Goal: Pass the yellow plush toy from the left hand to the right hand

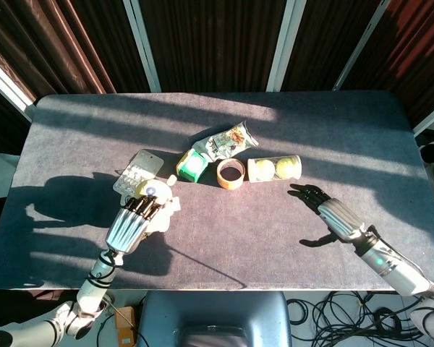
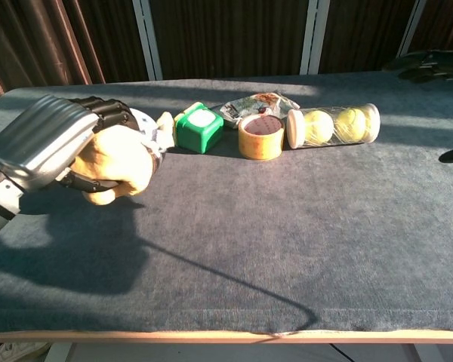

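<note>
Currently the left hand [image 1: 134, 220] grips the plush toy [image 2: 117, 162], fingers wrapped over its top, toy lifted off the table [image 1: 224, 231] judging by the shadow below it in the chest view. Toy sits at the left-front part of the table, just in front of the blister pack [image 1: 136, 173] in the head view.

Right hand [image 1: 333, 213] holds nothing, fingers spread and pointing toward table centre, thumb out to the side. It hovers at the right-front, near the ball tube [image 1: 275, 168] but apart from it. In the chest view only dark fingertips show at the top right edge.

Key relation: toy lies well to the left of the right hand, across the bare front strip of table. Both hands sit at about the same depth, so the gap is mostly sideways. Toy is a rounded lump, no clear long axis; its free side faces right and away from the left palm, which is the side the right hand would likely take.

Clutter row behind the path: green cube [image 1: 191, 166], tape roll [image 1: 231, 173], ball tube, snack bag [image 1: 228, 141]. Cube is near the toy in the chest view, not touching as far as visible.

Judgement: pickup done, handover not yet begun; hands need to meet around table centre.
</note>
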Controlling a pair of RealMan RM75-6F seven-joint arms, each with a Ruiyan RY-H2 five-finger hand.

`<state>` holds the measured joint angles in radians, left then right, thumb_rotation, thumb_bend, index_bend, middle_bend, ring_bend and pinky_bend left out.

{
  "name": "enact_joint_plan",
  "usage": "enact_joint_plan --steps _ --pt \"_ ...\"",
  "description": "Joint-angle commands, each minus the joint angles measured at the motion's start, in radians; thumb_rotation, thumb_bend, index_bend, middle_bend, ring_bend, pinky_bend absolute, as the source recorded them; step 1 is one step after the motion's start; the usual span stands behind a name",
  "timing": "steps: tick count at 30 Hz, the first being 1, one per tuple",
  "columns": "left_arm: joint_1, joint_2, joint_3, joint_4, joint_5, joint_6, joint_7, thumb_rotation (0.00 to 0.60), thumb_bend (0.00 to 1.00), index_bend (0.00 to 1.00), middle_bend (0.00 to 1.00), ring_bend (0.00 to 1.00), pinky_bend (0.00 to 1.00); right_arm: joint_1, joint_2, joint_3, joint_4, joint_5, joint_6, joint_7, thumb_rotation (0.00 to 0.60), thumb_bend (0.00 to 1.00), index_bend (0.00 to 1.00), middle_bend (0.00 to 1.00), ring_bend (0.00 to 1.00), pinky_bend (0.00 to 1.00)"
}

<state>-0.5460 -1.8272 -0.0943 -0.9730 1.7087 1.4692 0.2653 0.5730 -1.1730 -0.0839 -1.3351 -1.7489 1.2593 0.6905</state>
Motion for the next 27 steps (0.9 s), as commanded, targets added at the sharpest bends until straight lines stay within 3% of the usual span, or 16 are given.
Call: enact_joint_plan --steps 1,6,8,13,16,22,24,27 --pt "-0.040 -0.029 0.007 -0.062 0.015 -0.038 -0.005 0.600 0.24 0.67 0.89 0.80 1.00 -0.027 0.009 0.027 -0.029 0.035 0.031 -0.081 0.600 0.00 0.00 0.00 0.00 0.00" --pt "-0.056 -0.053 0.007 -0.081 0.015 -0.055 -0.017 0.600 0.25 0.67 0.89 0.80 1.00 -0.034 0.016 0.038 -0.043 0.052 0.035 -0.104 0.600 0.00 0.00 0.00 0.00 0.00" --pt "-0.077 -0.116 0.016 -0.090 0.018 -0.085 -0.020 0.600 0.25 0.67 0.89 0.80 1.00 -0.037 0.030 0.046 -0.053 0.067 0.033 -0.090 0.600 0.00 0.00 0.00 0.00 0.00" --pt "-0.076 -0.221 0.026 -0.016 0.008 -0.089 0.011 0.600 0.25 0.66 0.87 0.78 1.00 -0.041 0.042 0.046 -0.054 0.064 0.031 -0.066 0.600 0.00 0.00 0.00 0.00 0.00" --pt "-0.076 -0.247 0.036 0.012 0.008 -0.096 0.013 0.600 0.24 0.59 0.80 0.72 0.97 -0.051 0.051 0.041 -0.057 0.062 0.035 -0.070 0.600 0.00 0.00 0.00 0.00 0.00" --pt "-0.071 -0.273 0.037 0.046 0.014 -0.067 0.031 0.600 0.24 0.37 0.56 0.53 0.86 -0.114 0.082 0.040 -0.112 0.120 0.057 -0.157 0.600 0.00 0.00 0.00 0.00 0.00" --pt "-0.070 -0.270 0.038 0.044 0.008 -0.074 0.047 0.600 0.24 0.22 0.41 0.41 0.76 -0.148 0.093 0.041 -0.144 0.156 0.068 -0.226 0.600 0.00 0.00 0.00 0.00 0.00" --pt "-0.062 -0.251 0.036 0.011 -0.013 -0.099 0.081 0.600 0.24 0.01 0.09 0.14 0.54 -0.191 0.105 0.036 -0.178 0.187 0.090 -0.301 0.600 0.00 0.00 0.00 0.00 0.00"
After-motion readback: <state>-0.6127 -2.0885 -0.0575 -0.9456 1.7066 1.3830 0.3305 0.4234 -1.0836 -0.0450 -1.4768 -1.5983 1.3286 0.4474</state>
